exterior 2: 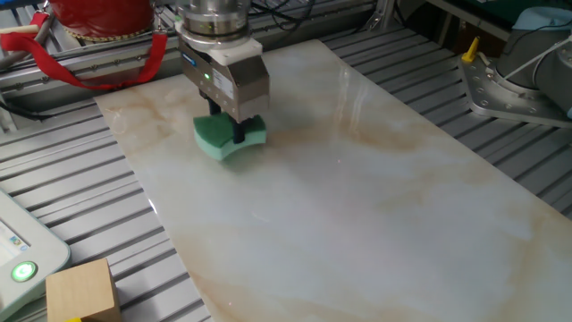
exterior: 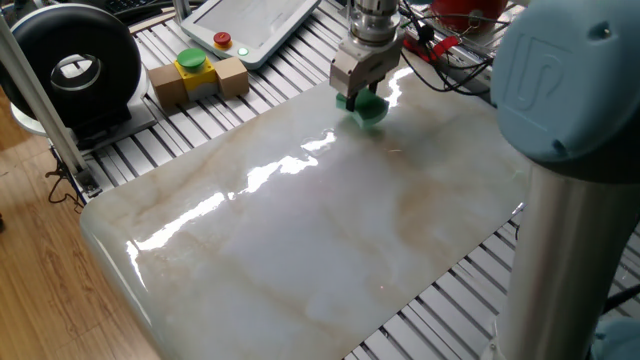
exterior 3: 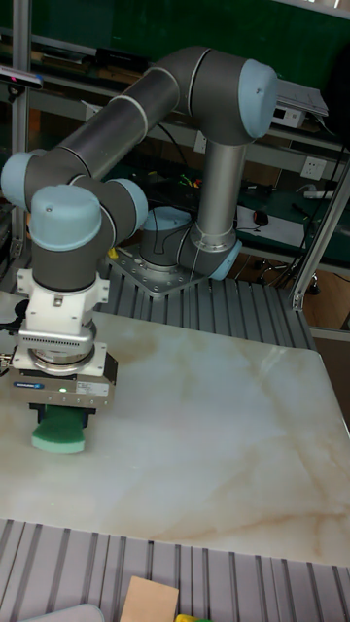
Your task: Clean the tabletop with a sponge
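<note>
The green sponge [exterior 2: 229, 137] is held a little above the marble tabletop [exterior 2: 375, 206], near one of its corners. My gripper [exterior 2: 236, 132] points straight down and is shut on the sponge. From the opposite side the sponge [exterior: 367, 106] sits under the gripper [exterior: 360, 100] at the far end of the tabletop [exterior: 300, 230]. In the tall view the sponge [exterior 3: 58, 433] pokes out below the gripper [exterior 3: 64, 420] at the left side of the tabletop [exterior 3: 214, 437]. The fingertips are mostly hidden by the sponge and the gripper body.
A cardboard box with a yellow-and-green button [exterior: 196, 72], a white pendant [exterior: 250, 25] and a black round device [exterior: 70, 65] lie on the ribbed frame beyond the slab. A red object [exterior 2: 89, 18] sits behind the gripper. The arm's base [exterior 3: 180, 262] stands on the frame.
</note>
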You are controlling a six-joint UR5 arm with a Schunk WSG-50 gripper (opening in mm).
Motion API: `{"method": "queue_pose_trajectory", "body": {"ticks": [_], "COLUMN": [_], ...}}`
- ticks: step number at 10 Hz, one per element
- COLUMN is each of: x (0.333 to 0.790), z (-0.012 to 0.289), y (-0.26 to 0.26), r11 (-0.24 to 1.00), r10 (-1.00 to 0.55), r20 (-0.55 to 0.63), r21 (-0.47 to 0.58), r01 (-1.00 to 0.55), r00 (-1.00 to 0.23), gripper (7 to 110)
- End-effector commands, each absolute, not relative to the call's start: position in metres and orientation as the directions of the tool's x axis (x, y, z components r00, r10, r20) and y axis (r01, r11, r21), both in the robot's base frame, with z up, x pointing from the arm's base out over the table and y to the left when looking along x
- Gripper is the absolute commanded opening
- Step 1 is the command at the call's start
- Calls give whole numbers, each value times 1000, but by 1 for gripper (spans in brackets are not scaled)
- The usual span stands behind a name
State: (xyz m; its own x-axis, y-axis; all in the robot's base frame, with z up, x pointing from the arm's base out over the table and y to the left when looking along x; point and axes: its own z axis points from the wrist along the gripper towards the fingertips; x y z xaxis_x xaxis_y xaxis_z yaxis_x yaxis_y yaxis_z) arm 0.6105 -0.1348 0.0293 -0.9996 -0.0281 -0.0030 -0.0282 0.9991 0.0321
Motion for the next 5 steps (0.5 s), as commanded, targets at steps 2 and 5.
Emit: {"method": "queue_pose_trajectory", "body": {"ticks": [2, 5], "x": [602, 593], "z": [22, 16], "y": [-117, -129], "r11": [999, 999], "r10": [7, -12], "r20": [-42, -22], "r21": [38, 44], "r01": [5, -13], "r00": [-999, -1000], "gripper": [7, 7]}}
